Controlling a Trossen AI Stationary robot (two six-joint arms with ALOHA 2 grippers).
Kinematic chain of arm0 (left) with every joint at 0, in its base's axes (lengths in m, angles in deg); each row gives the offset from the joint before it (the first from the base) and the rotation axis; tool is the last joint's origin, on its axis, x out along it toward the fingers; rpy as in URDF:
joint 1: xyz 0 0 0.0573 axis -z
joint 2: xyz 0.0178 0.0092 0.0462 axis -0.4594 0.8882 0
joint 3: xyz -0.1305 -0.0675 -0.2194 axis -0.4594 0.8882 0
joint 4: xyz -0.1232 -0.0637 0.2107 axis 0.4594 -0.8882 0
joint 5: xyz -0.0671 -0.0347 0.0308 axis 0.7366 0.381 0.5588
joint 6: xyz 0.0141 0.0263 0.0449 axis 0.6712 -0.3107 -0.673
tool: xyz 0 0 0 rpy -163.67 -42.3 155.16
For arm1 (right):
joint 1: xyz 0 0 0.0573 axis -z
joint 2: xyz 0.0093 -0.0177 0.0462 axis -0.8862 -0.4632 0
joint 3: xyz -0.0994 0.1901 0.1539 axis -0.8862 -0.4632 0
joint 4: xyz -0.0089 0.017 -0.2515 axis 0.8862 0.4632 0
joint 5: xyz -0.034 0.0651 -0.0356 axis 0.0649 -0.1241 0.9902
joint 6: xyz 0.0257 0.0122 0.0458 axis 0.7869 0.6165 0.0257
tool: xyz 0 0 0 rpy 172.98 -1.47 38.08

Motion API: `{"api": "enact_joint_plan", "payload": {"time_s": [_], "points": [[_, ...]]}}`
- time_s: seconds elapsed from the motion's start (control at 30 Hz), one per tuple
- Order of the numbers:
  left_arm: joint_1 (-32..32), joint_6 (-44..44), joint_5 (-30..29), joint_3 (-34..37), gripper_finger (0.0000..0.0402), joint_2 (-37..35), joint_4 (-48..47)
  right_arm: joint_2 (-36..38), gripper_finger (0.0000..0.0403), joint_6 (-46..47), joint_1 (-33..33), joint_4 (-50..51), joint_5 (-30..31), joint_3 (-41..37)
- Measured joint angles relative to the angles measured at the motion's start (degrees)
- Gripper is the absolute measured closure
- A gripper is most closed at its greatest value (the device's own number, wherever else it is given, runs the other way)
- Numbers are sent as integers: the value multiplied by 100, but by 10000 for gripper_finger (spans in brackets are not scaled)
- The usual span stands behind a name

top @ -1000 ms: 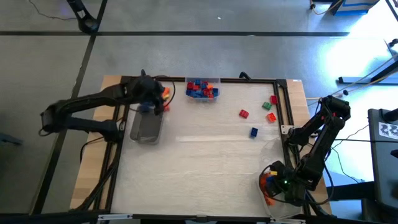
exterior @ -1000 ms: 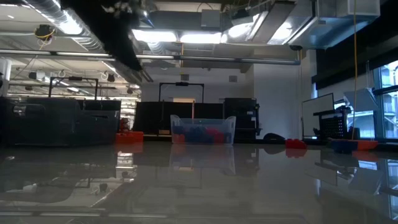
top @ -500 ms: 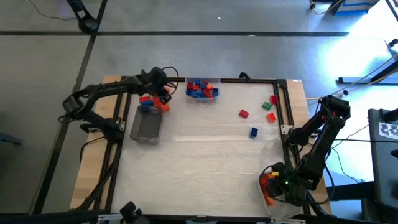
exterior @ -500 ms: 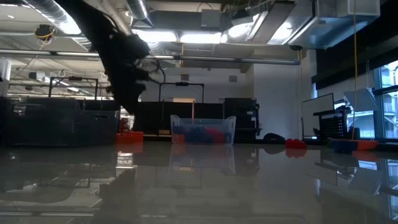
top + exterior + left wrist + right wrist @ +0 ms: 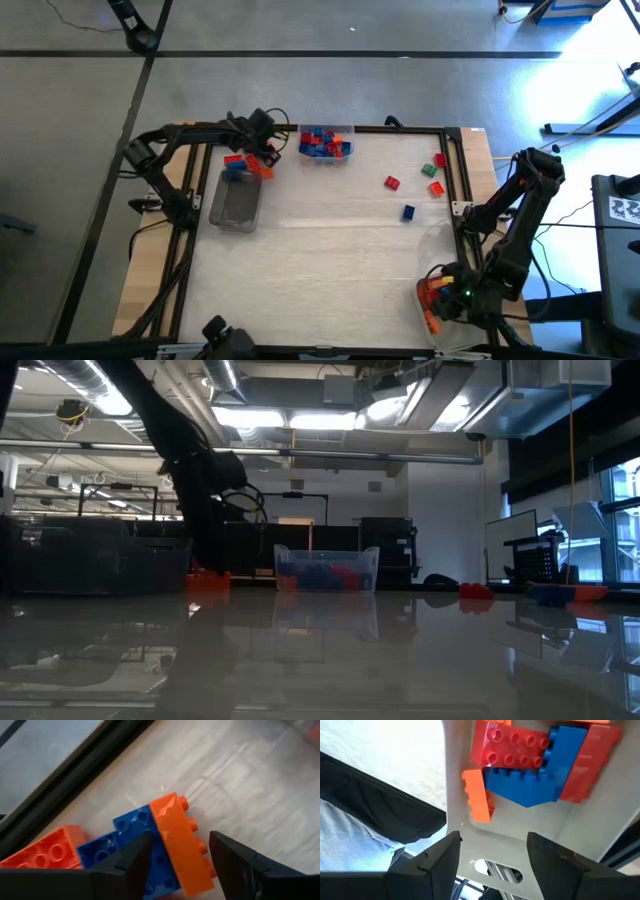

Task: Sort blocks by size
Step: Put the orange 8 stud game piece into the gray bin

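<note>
Pale wood table (image 5: pixel 330 270) lies under us. Our left pincer (image 5: pixel 177 857), at the far left corner, stands parted around an orange brick (image 5: pixel 182 847) beside a blue brick (image 5: pixel 137 845). Our right pincer (image 5: pixel 492 852), spread and empty, hovers over red, blue and orange blocks (image 5: pixel 530 765) in the clear tray (image 5: pixel 435 320) at the near right corner.

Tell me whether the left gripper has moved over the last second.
Yes. In the low view the left gripper has come down toward the table, near the bin of blocks.
</note>
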Motion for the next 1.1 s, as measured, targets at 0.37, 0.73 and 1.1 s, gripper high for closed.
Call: {"api": "enact_joint_plan", "payload": {"time_s": [0.37, 0.73, 1.1], "points": [[28, -302, 146, -17, 233, 163, 89, 7, 175, -157, 2, 609, 57, 90], [61, -957, 289, -9, 327, 167, 190, 53, 175, -175, 0, 584, 53, 90], [388, -1138, 301, -47, 325, -615, -483, 160, 175, -175, 0, 700, 239, 615]]}}
